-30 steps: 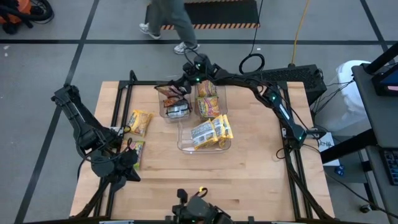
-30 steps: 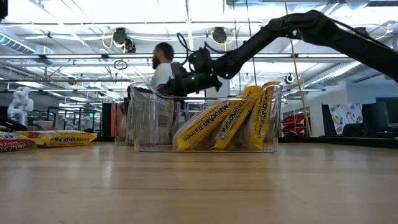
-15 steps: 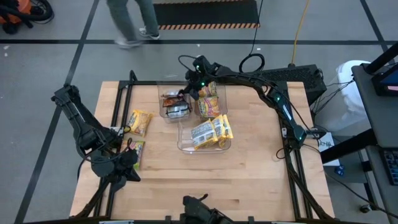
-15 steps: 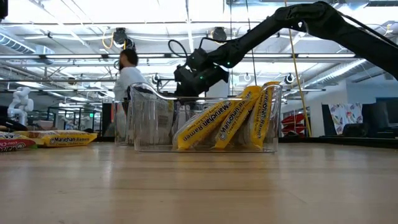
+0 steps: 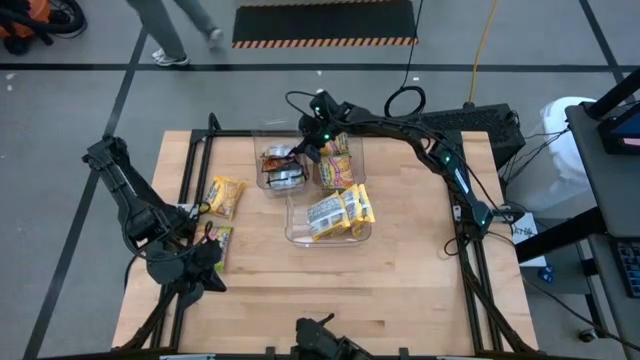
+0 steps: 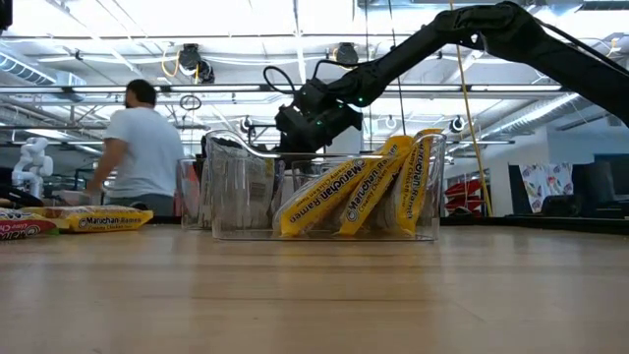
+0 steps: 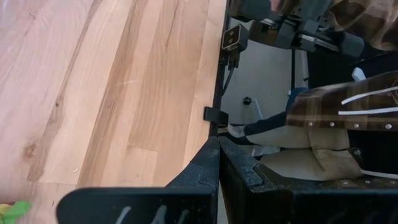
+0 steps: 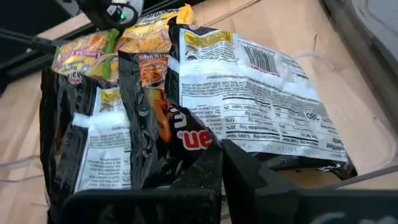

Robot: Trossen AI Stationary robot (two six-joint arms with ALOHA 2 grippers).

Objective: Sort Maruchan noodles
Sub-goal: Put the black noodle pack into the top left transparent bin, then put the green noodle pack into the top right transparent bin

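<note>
Three clear bins stand mid-table. The far left bin [image 5: 262, 180] holds dark Maruchan noodle packets [image 8: 143, 124], the far right bin [image 5: 357, 150] orange ones [image 5: 335, 165], and the near bin [image 5: 295, 236] yellow ones [image 6: 354, 192] leaning on edge. A yellow packet [image 5: 226, 196] and a lime-green one [image 5: 221, 242] lie flat on the table's left part. My right gripper [image 5: 302, 150] is shut, slanting down over the dark packets at the bin's rim [image 6: 226, 143]. My left gripper [image 5: 212, 272] waits shut beside the lime-green packet, with nothing in it. My right gripper's shut fingertips [image 8: 221, 149] stand right at the upper edges of the dark packets in the far left bin, coming slanting from above and the far right. Whether they touch a packet I cannot tell.
A person [image 6: 138, 147] walks past beyond the table's far edge. A camera [image 7: 233, 38] sits on the table's near edge [image 7: 214, 115], with someone's plaid clothing [image 7: 348, 109] beyond it. Bare wood lies in front of the bins.
My right gripper, shut throughout, has drawn back from the far left bin's far left corner toward the right and tipped more steeply downward. The dark packet that stuck up at that corner now lies lower in the bin. The person has walked toward the left.
</note>
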